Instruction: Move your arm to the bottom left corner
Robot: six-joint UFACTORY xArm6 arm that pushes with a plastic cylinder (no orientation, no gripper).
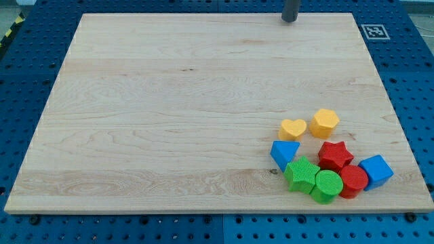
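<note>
My tip (289, 20) shows at the view's top edge, right of centre, resting at the far edge of the wooden board (169, 115). It is far from all blocks. The blocks cluster at the view's bottom right: a yellow heart (293, 129), a yellow hexagon (325, 123), a blue triangle (284, 153), a red star (335, 156), a green star-like block (300, 175), a green cylinder (327, 186), a red cylinder (352, 181) and a blue cube (376, 171). The board's bottom left corner (17, 203) lies far from the tip.
A blue pegboard table (27, 68) surrounds the board. A black-and-white marker tag (374, 31) sits by the board's top right corner.
</note>
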